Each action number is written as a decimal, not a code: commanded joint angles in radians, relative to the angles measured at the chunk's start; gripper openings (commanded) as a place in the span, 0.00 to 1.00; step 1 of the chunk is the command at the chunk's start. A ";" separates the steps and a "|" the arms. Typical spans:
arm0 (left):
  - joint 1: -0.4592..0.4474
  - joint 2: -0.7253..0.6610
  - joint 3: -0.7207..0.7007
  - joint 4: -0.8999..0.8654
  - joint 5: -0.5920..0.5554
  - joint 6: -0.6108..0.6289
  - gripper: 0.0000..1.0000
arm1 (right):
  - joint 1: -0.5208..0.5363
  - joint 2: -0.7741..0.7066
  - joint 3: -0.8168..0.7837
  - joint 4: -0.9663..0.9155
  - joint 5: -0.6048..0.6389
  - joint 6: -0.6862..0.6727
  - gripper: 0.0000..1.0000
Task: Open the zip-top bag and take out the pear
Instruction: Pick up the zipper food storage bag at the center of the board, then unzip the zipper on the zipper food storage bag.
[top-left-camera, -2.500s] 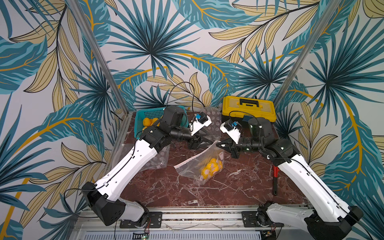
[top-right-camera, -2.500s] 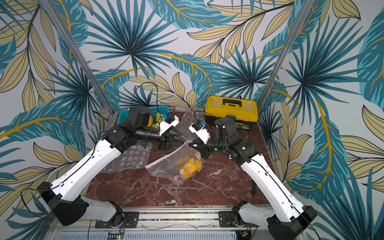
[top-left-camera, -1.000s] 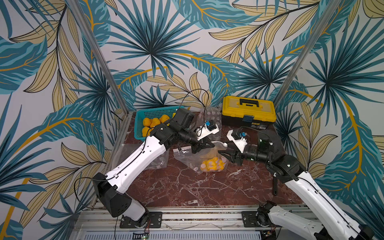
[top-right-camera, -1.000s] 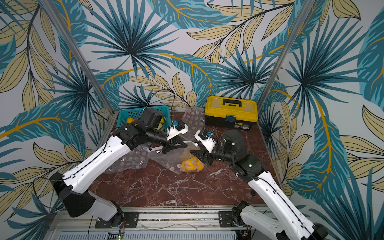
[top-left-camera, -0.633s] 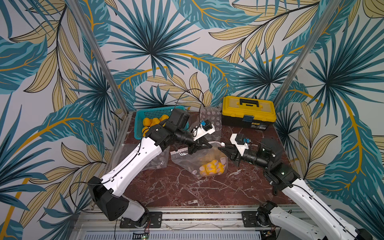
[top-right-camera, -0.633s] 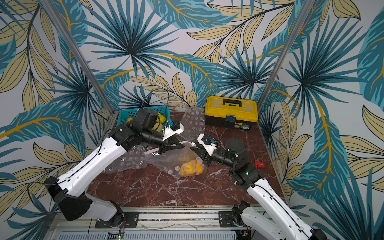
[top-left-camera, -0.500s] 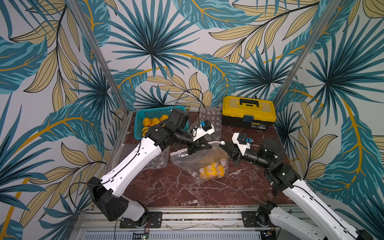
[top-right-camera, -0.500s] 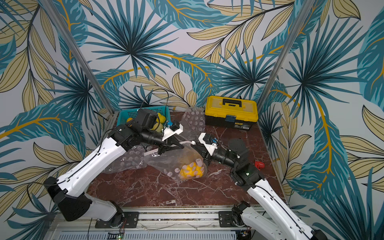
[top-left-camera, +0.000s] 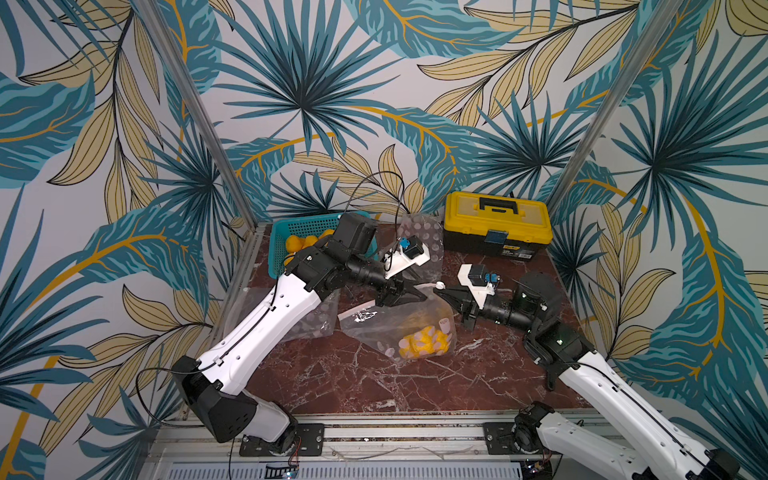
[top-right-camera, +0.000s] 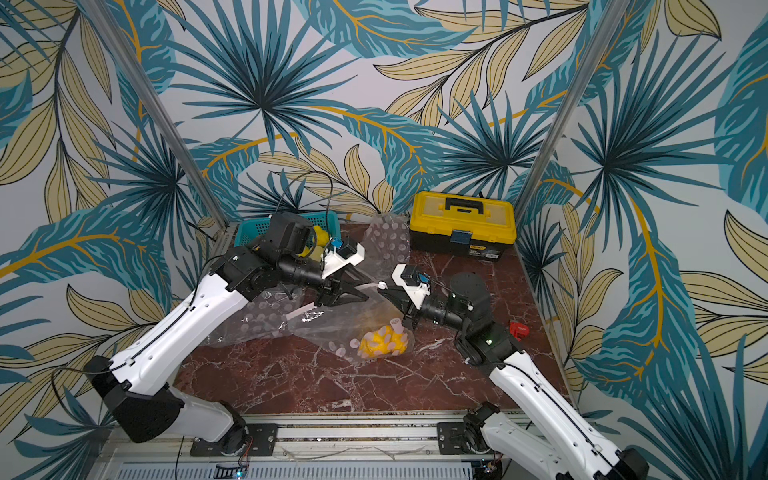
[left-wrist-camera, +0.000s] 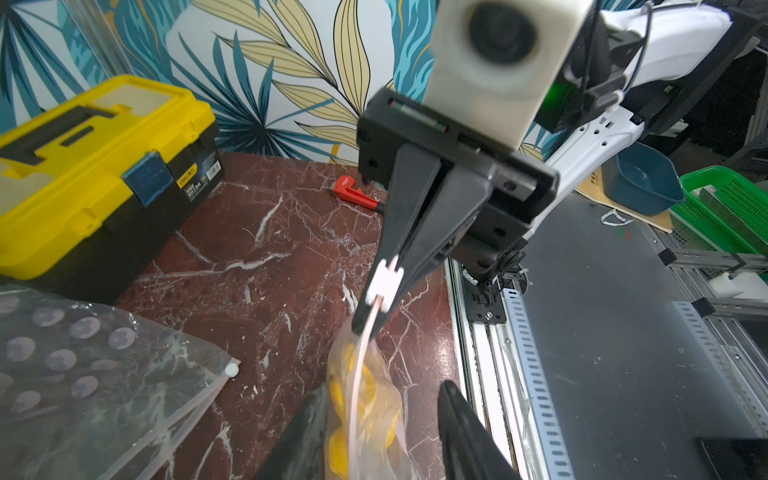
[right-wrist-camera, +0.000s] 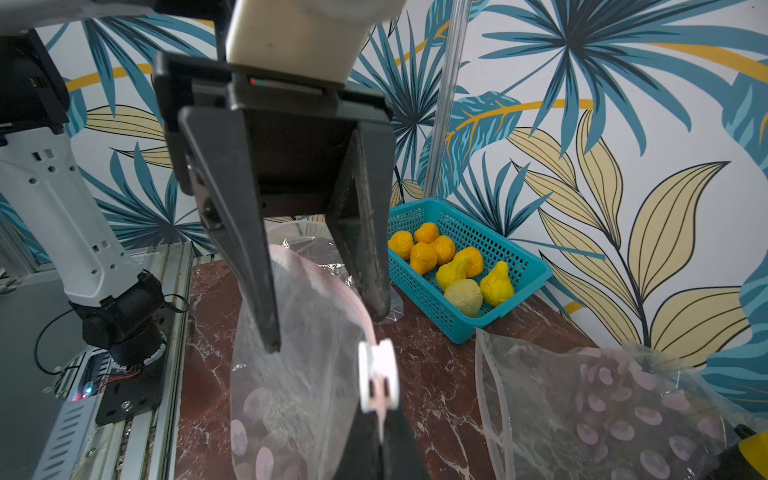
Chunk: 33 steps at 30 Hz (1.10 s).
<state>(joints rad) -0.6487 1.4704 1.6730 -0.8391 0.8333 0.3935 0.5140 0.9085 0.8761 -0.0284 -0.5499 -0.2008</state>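
Table (top-left-camera: 374, 386): red marble top; bears all items below.

Bag (top-left-camera: 386, 320): clear zip-top, pale dots, mid-table between both grippers; top edge raised, body slumped on the table.

Right gripper (left-wrist-camera: 376, 307): jaws pressed together on the bag's seal strip, just beside the white slider (left-wrist-camera: 384, 284).

Left gripper (right-wrist-camera: 324, 320): jaws apart, straddling the bag's mouth; one finger (right-wrist-camera: 249, 257) against the film; contact on the far side cannot be told.

Pear (top-left-camera: 424, 347): yellow, inside the bag at its low end, below the right gripper.
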 joint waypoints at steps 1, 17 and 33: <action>-0.022 0.022 0.064 0.008 0.041 0.025 0.45 | 0.002 0.014 0.021 -0.002 -0.058 0.018 0.00; -0.036 0.069 0.068 0.008 0.093 0.064 0.25 | 0.002 0.021 0.058 -0.033 -0.093 0.023 0.00; -0.036 0.081 0.075 0.008 0.050 0.075 0.16 | 0.003 0.023 0.070 -0.043 -0.121 0.025 0.00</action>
<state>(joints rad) -0.6819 1.5509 1.7473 -0.8337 0.8944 0.4629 0.5133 0.9405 0.9222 -0.0643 -0.6514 -0.1871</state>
